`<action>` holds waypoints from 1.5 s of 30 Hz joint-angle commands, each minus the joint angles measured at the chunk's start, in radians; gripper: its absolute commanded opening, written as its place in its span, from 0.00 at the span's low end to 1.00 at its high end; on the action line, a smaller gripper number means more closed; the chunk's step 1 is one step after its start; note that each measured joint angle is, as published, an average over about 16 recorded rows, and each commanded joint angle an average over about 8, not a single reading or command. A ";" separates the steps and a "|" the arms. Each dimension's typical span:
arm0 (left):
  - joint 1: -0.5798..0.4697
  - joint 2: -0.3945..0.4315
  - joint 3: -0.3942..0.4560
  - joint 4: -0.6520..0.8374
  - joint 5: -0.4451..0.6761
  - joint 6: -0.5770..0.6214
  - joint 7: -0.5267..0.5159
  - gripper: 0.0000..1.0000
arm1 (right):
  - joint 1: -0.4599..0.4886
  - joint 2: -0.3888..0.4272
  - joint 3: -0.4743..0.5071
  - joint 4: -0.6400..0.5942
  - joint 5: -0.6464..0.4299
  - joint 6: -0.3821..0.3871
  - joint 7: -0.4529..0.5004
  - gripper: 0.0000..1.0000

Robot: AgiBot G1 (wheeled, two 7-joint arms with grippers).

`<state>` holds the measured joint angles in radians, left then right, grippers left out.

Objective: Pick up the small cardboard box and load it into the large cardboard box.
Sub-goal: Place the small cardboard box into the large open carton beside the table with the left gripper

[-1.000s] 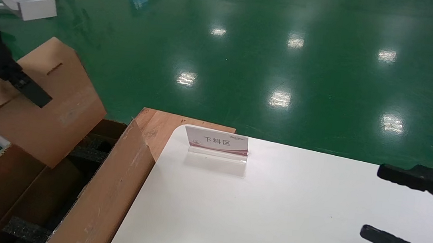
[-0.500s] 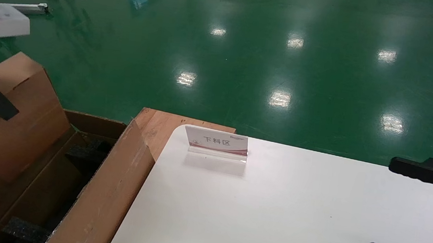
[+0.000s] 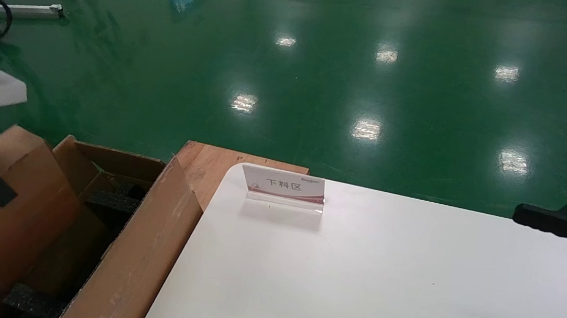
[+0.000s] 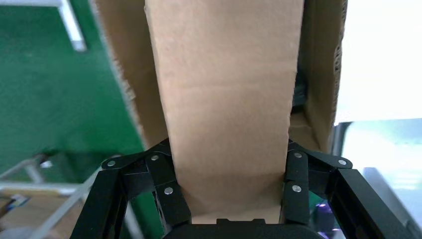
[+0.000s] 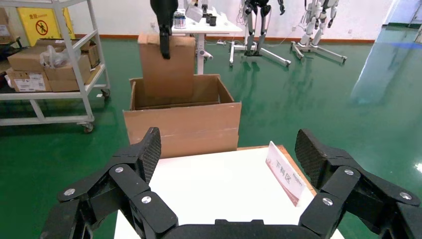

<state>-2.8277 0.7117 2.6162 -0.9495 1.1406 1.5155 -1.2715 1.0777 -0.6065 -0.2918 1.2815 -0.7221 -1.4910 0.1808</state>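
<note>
Sinking lower than a moment ago: the small cardboard box, clamped upright in the left gripper, with its bottom edge now dipping inside the large cardboard box instead of hanging above the rim. Drifting toward the robot's left as well, so the far wall and black foam blocks showing again where hidden before. Pressing on both broad faces of the small box, the fingers, with no gap visible in the left wrist view. Judging the loading as well under way, release not yet due until the box seats between the foam. Standing unmoved on the white table, the sign. Hovering idle over the table's right edge, spread wide and empty, the right gripper, pulled back slightly.
</note>
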 commanded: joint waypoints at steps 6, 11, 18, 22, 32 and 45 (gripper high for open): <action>0.056 -0.054 -0.002 0.037 -0.019 -0.069 0.004 0.00 | 0.000 0.000 0.000 0.000 0.000 0.000 0.000 1.00; 0.110 -0.079 -0.010 0.057 -0.053 -0.097 0.007 0.00 | 0.000 0.000 -0.001 0.000 0.000 0.000 0.000 1.00; 0.187 -0.088 -0.022 0.117 -0.092 -0.125 0.043 0.00 | 0.000 0.000 -0.001 0.000 0.001 0.000 -0.001 1.00; 0.233 -0.081 -0.025 0.158 -0.101 -0.141 0.069 0.00 | 0.000 0.001 -0.001 0.000 0.001 0.001 -0.001 1.00; 0.340 -0.045 -0.026 0.263 -0.104 -0.177 0.118 0.00 | 0.000 0.001 -0.002 0.000 0.001 0.001 -0.001 1.00; 0.466 -0.015 -0.047 0.402 -0.135 -0.231 0.180 0.00 | 0.001 0.001 -0.003 0.000 0.002 0.001 -0.001 1.00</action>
<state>-2.3585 0.6986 2.5697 -0.5440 1.0058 1.2866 -1.0901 1.0783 -0.6054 -0.2945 1.2815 -0.7203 -1.4898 0.1795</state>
